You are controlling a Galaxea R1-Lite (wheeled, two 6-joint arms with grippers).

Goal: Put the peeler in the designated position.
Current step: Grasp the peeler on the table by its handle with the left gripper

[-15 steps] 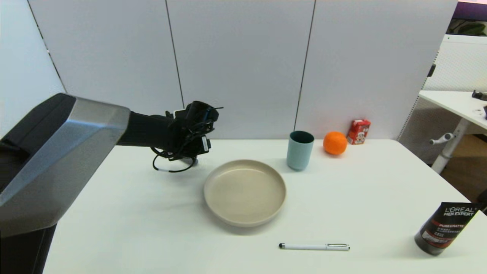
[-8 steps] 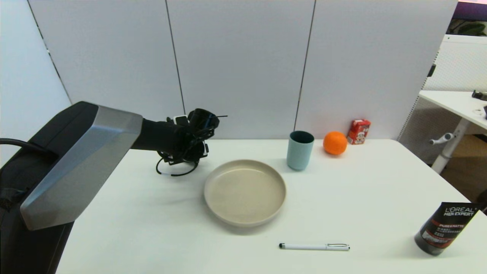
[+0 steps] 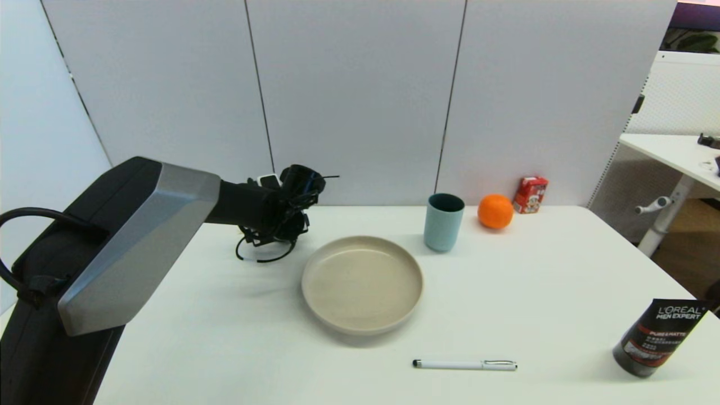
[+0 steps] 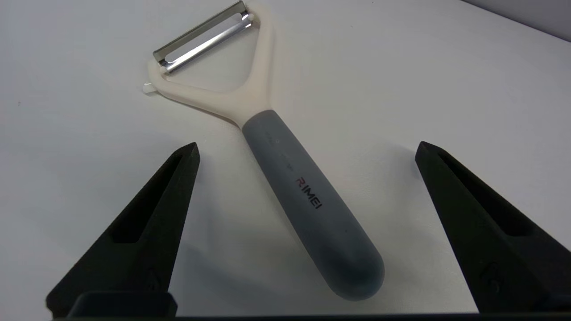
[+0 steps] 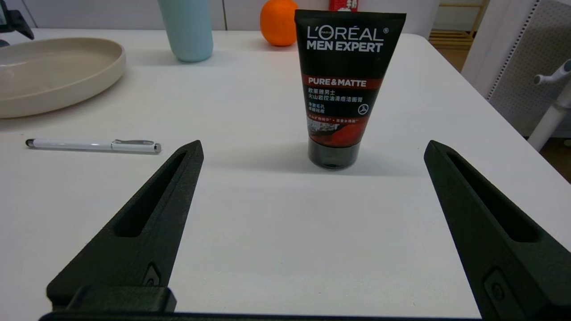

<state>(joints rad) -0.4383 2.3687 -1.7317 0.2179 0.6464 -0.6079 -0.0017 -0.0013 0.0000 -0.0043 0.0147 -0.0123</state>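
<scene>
The peeler (image 4: pixel 285 169) lies flat on the white worktop (image 4: pixel 446 80) between the two spread fingers of the left pincer (image 4: pixel 308 151), touching neither; its long axis runs slantwise to them, the grey handle toward the wrist and the cream forked head with its metal blade pointing away beyond the fingertips. The right pincer (image 5: pixel 312 149), also spread, hangs over bare worktop, facing a black tube (image 5: pixel 343 84) with a white pen (image 5: pixel 91 145) off to one side.

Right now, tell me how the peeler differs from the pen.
The peeler is Y-shaped with a cream forked head, metal blade and thick grey handle; the pen is a slim white stick with a black tip. The peeler lies between the open left gripper fingers; nothing is near the pen. Both lie flat on the table.
</scene>
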